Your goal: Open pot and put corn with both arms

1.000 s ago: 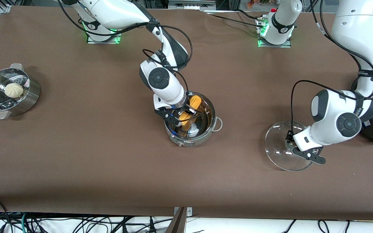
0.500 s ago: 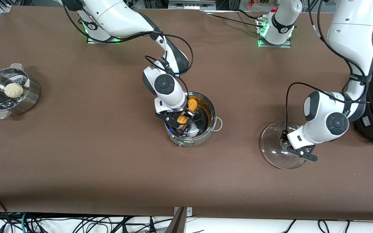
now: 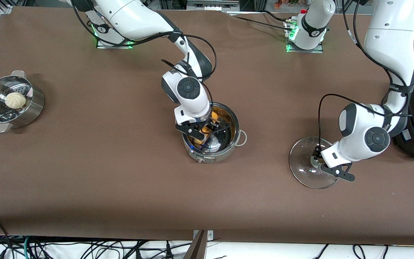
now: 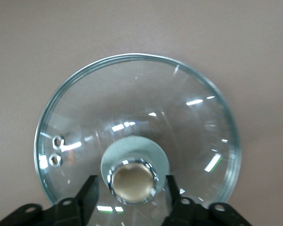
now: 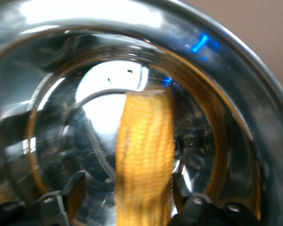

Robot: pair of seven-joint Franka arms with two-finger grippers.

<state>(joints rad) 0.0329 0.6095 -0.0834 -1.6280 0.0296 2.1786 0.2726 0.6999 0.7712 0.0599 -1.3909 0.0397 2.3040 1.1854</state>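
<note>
The fingers (image 5: 70,195) of the right gripper (image 3: 204,129) are open around the corn (image 5: 144,155), down inside the open pot (image 3: 212,135) at the middle of the desk (image 3: 120,180). The left gripper (image 3: 327,166) has its fingers (image 4: 87,197) spread on either side of the knob (image 4: 132,181) of the glass lid (image 3: 309,167), which rests on the desk toward the left arm's end. No writing is readable anywhere.

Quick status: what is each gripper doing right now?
Left gripper: open, fingers either side of the clear glass lid's copper-topped knob, lid on the table.
Right gripper: open around the yellow-orange corn cob, down inside the shiny steel pot.
</note>
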